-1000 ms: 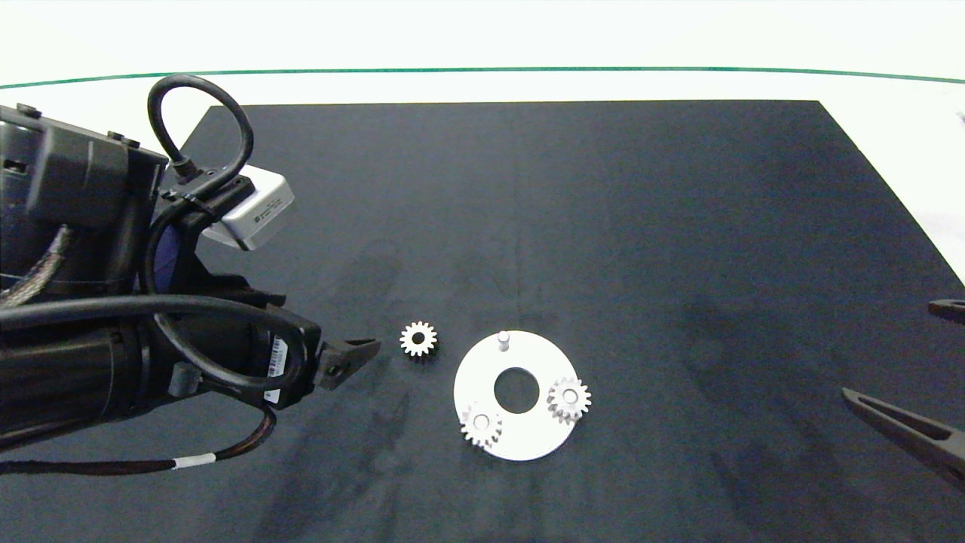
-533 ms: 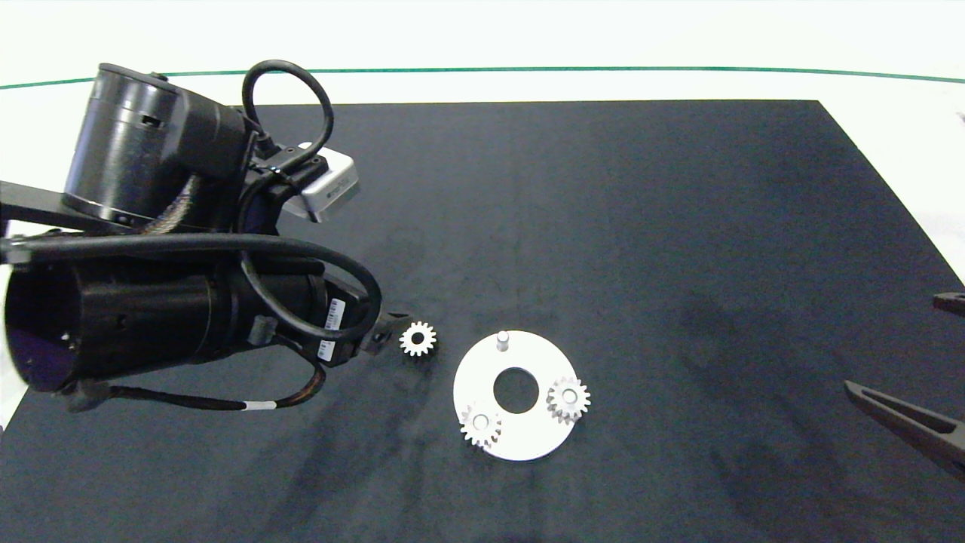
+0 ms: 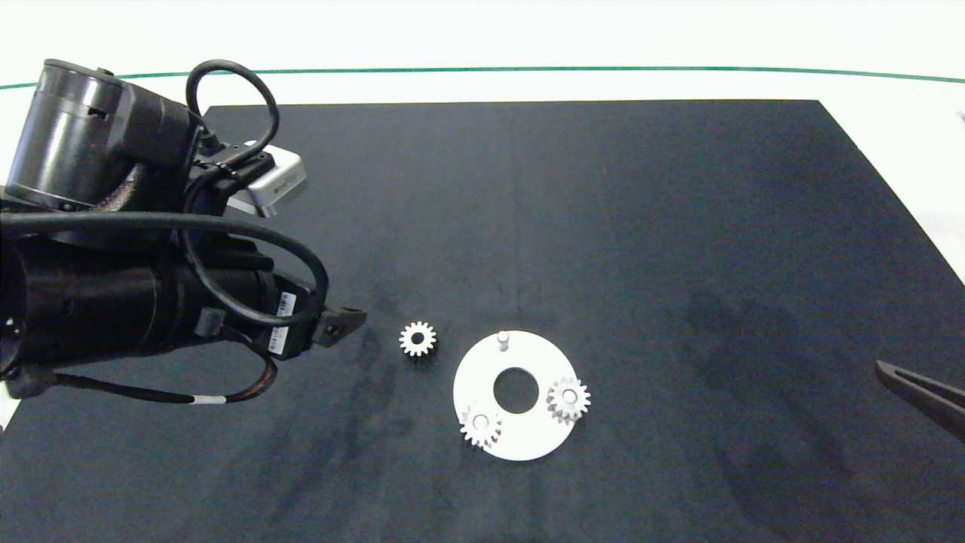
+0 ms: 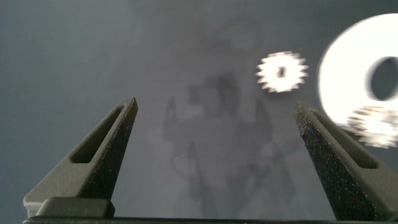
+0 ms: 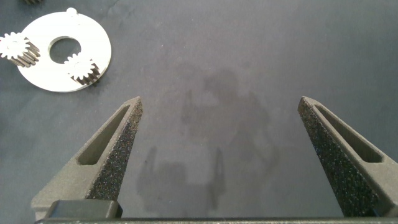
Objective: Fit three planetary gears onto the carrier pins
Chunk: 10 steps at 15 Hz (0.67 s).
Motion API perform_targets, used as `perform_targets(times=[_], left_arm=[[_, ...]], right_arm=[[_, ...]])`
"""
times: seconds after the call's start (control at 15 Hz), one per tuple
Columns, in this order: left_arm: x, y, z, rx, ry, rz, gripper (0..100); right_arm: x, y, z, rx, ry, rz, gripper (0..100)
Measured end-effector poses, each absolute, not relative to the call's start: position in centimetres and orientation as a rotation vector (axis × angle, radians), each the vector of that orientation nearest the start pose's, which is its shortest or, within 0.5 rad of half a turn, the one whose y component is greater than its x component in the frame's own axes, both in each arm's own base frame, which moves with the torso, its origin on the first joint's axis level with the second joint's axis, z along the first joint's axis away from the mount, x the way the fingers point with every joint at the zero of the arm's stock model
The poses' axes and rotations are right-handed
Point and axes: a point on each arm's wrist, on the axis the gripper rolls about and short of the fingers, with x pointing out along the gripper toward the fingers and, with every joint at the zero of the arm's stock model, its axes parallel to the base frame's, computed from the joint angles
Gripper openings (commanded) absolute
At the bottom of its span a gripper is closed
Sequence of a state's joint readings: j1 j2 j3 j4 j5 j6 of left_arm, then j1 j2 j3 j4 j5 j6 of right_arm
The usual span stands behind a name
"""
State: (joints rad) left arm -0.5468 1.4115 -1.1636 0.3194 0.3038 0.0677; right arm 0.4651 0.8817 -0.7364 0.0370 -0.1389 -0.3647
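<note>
The black mat [image 3: 603, 226] covers most of the white surface [image 3: 482, 38], and a thin green line [image 3: 528, 69] runs across the surface beyond the far edge of the mat. The left arm [image 3: 113, 302] is the biggest thing above the mat; it comes in on the left of the white carrier disc [image 3: 528, 441], and a silver wrist camera [image 3: 275, 185] sits on top of it. The left pincer [image 4: 217, 162] is on the left of the disc, with its two fingers spread wide apart and nothing between them; it does not touch any gear. The right pincer [image 5: 221, 162] is well apart from the disc on the right side, and its fingers are also spread wide and hold nothing. The carrier disc lies flat on the mat, with a large round hole in its middle. Two planetary gears are seated on the disc: one gear [image 3: 568, 399] is at the right of the centre hole, and the other gear [image 3: 480, 424] is at the near left edge of the disc. The third planetary gear [image 3: 418, 338] lies flat on the mat just beside the disc, on its left, between the disc and the left pincer, touching neither. One carrier pin [image 3: 503, 341] stands bare at the far edge of the disc.
</note>
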Motion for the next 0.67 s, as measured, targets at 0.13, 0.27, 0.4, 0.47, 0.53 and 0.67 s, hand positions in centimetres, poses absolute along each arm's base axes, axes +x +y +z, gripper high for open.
perform_targets(times=[0.13, 0.27, 0.4, 0.47, 0.53, 0.67], left_arm=[[19.1, -9.8, 27.4, 0.287, 0.504, -0.211, 100], [18.2, -8.5, 27.6, 0.278, 0.491, -0.180, 100], [17.5, -7.4, 28.1, 0.280, 0.464, -0.149, 100], [17.1, -7.1, 28.3, 0.276, 0.452, -0.142, 100], [16.9, -6.9, 28.5, 0.272, 0.443, -0.139, 100], [16.5, -7.0, 28.9, 0.270, 0.422, -0.151, 100]], right_arm=[[8.5, 3.9, 26.1, -0.428, 0.114, 0.358, 100], [8.6, 4.0, 25.9, -0.432, 0.123, 0.361, 100], [8.6, 4.0, 26.0, -0.431, 0.119, 0.360, 100], [8.5, 3.9, 26.0, -0.430, 0.117, 0.359, 100], [8.5, 3.9, 26.0, -0.430, 0.118, 0.359, 100], [8.5, 3.9, 25.9, -0.431, 0.121, 0.360, 100]])
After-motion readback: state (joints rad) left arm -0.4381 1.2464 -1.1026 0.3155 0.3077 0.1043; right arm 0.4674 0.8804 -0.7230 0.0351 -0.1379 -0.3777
